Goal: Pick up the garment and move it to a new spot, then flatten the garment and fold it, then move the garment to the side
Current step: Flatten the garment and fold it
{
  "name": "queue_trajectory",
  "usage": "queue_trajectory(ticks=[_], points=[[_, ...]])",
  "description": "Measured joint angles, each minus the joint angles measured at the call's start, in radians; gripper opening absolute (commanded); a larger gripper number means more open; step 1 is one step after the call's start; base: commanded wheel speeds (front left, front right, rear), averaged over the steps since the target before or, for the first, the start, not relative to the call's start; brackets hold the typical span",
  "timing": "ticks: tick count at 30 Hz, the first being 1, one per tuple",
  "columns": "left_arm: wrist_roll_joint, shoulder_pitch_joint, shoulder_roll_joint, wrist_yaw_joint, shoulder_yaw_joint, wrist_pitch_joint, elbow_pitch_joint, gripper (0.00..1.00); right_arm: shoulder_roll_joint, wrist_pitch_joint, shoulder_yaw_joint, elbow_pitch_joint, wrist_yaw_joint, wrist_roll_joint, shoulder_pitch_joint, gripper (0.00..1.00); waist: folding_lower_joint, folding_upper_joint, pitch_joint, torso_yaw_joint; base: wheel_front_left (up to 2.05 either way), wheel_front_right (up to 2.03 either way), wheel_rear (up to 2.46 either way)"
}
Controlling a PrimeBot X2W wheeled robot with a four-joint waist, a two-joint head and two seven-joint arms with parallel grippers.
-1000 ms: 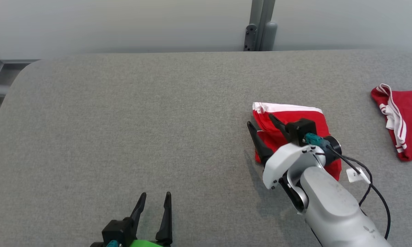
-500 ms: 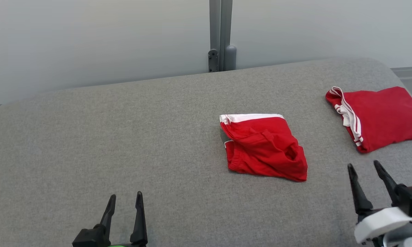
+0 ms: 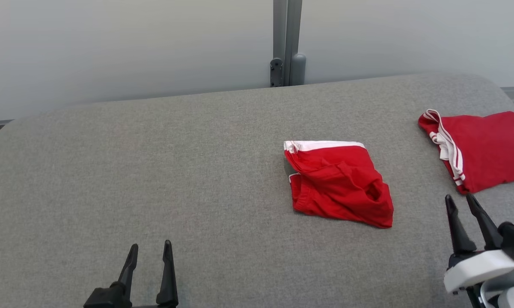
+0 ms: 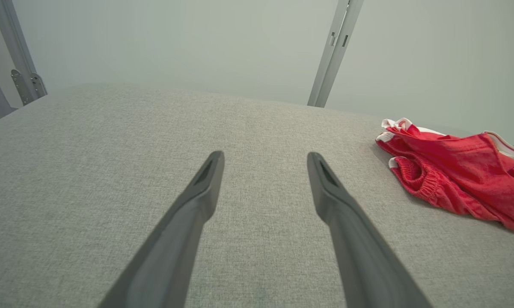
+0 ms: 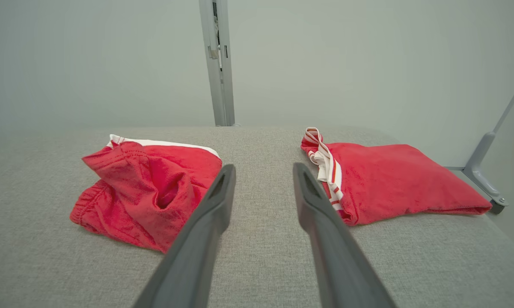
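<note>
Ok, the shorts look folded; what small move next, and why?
Probably reach the right gripper to the shorts, near right corner: they lie folded, untouched, apart from the other garment at the right, and its jaws are open, empty.

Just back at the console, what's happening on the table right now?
Nothing is being held at this moment. The folded red garment with a white band lies on the grey fabric-covered table, right of centre. A second red garment with white stripes lies apart from it, near the table's right end. The left gripper and right gripper both hover at the near side, fingers apart and empty.
</note>
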Motion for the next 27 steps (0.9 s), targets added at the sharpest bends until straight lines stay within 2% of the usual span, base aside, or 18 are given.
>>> queue_trajectory(ticks=[6,14,19,23,27], points=[[0.005,-0.071,-0.001,-0.015,-0.020,0.000,-0.019,1.00,-0.081,0.000,0.085,0.067,0.000,0.012,-0.219,0.00,0.0000,0.0000,0.050,0.028,0.00,0.00,0.00],[0.001,-0.162,-0.001,-0.024,-0.063,0.000,0.000,1.00,-0.160,0.012,0.305,0.341,0.000,0.073,-0.499,0.00,0.0000,0.0000,0.183,0.079,0.00,0.00,0.00],[-0.005,-0.168,-0.001,-0.016,-0.066,0.000,0.010,1.00,-0.180,0.006,0.432,0.420,0.000,0.135,-0.543,0.00,0.0001,0.0000,0.224,0.137,0.00,0.00,0.00],[-0.008,-0.163,-0.001,-0.008,-0.059,0.000,0.010,1.00,-0.189,0.001,0.522,0.425,0.000,0.186,-0.534,0.00,0.0001,0.0000,0.229,0.168,0.00,0.00,0.00],[-0.009,-0.156,-0.001,-0.007,-0.063,0.000,0.007,1.00,-0.200,0.001,0.572,0.401,0.000,0.206,-0.502,0.00,0.0001,0.0000,0.215,0.169,0.00,0.00,0.00]])
